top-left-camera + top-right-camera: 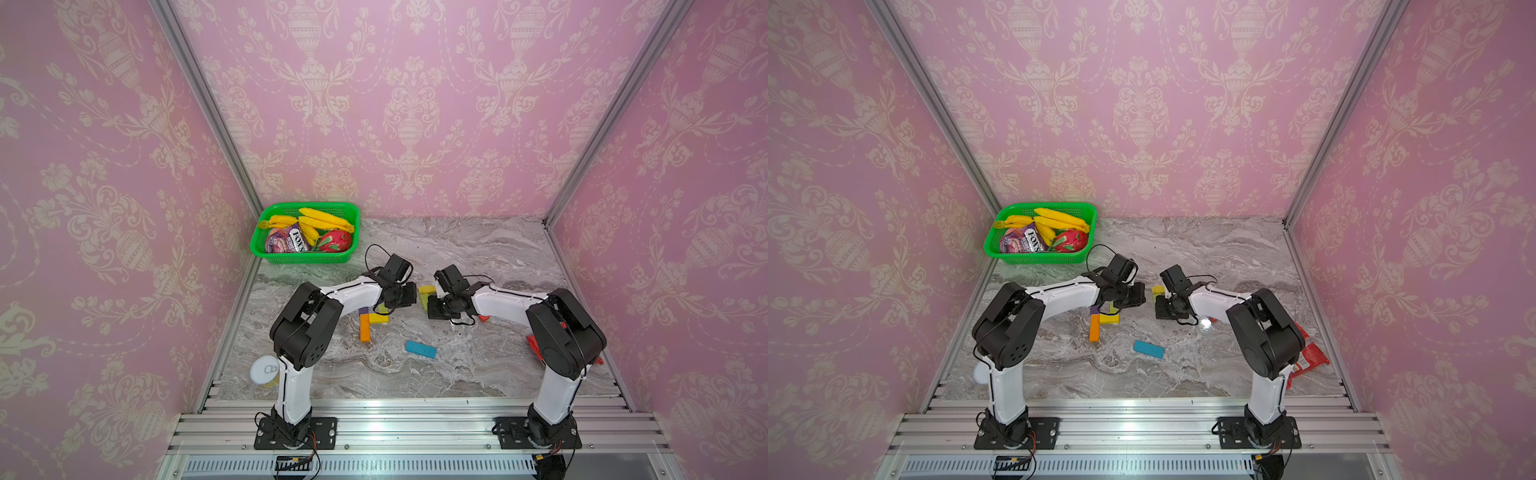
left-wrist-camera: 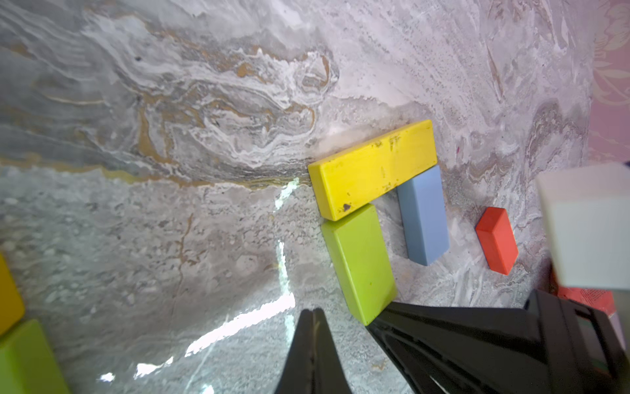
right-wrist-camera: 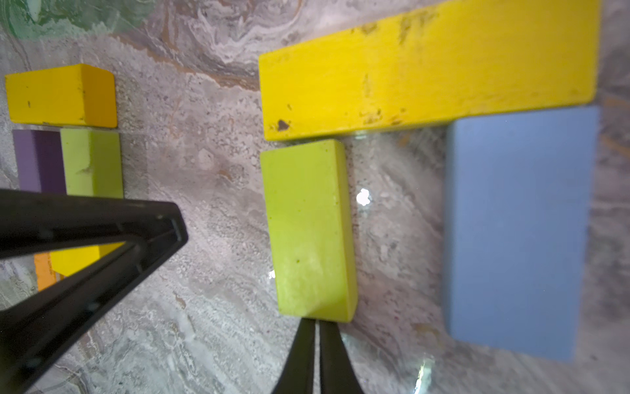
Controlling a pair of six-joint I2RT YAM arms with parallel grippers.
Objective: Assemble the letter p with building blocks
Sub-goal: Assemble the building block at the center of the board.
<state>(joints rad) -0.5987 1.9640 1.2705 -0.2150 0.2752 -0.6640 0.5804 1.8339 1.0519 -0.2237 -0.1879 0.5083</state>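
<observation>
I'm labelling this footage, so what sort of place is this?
Probably a robot test booth: pink wallpaper panels in an aluminium frame, left arm and right arm bolted to a rail.

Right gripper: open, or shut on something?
Shut, holding nothing. In the right wrist view the right gripper has its fingers pressed together, tips at one end of the lime green block, not around it.

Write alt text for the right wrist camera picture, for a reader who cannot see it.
A long yellow block lies across the ends of a lime green block and a light blue block, forming an arch on the marble table. The shut right gripper points at the lime green block's free end.
</observation>
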